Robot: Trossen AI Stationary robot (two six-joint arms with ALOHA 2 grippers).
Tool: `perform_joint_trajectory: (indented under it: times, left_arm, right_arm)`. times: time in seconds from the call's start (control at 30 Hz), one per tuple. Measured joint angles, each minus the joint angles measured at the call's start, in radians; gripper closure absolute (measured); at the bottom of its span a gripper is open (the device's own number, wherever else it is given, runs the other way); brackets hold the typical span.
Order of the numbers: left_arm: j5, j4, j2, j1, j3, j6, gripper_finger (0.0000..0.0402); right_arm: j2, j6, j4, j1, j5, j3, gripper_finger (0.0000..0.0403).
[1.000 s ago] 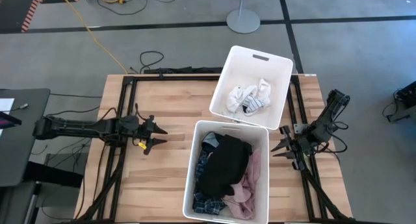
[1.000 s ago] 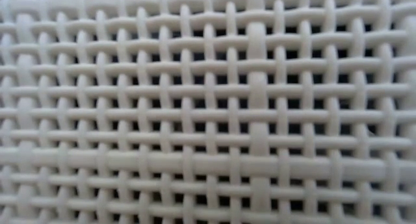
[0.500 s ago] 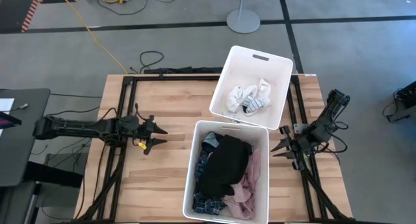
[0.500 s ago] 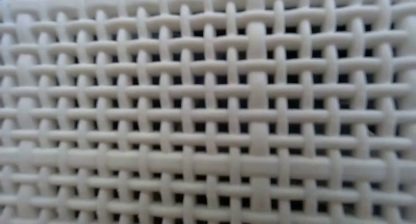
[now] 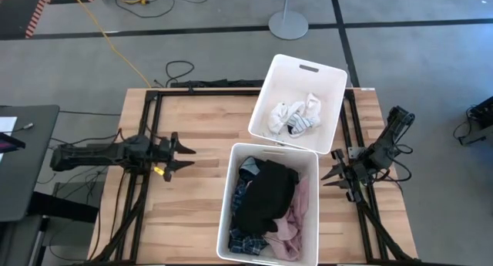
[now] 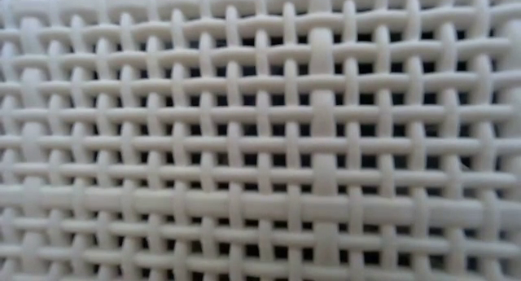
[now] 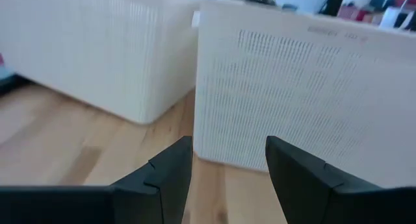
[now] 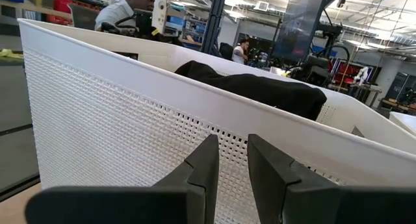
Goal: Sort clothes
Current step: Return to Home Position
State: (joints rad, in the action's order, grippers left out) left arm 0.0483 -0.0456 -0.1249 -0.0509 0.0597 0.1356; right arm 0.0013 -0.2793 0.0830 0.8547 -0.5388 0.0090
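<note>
Soft black garment [image 5: 266, 196] lay atop a pink piece [image 5: 299, 208] and blue plaid shirt [image 5: 240, 241] in the nearer white lattice plastic bin [image 5: 225, 212]. White and striped socks [image 5: 296, 116] lay in the farther white bin [image 5: 266, 85]. Left pincer [image 5: 190, 158], fingers apart, hung over the wooden bench [image 5: 192, 119] left of the nearer bin. Right pincer [image 5: 329, 168], seemingly slightly apart, sat right of it.

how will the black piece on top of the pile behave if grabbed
Probably floppy: the black piece lies draped over the other clothes, so it would likely sag. Likely light, being soft cloth. It may drag the pink piece it overlaps.
</note>
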Motion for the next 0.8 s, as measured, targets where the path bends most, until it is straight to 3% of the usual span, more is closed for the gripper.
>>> perform_joint_trajectory:
  times: [0.2,0.43,0.8]
  left_arm:
    - [-0.001,0.003,0.055,-0.001,0.000,0.000,0.0212]
    - [-0.009,0.005,0.052,0.058,0.000,0.000,0.0212]
    - [-0.010,0.005,0.051,0.062,0.000,0.000,0.0212]
  right_arm:
    - [0.000,0.000,0.000,0.000,0.000,0.000,0.0307]
    - [0.000,0.000,0.000,0.000,0.000,0.000,0.0308]
    - [0.000,0.000,0.000,0.000,0.000,0.000,0.0308]
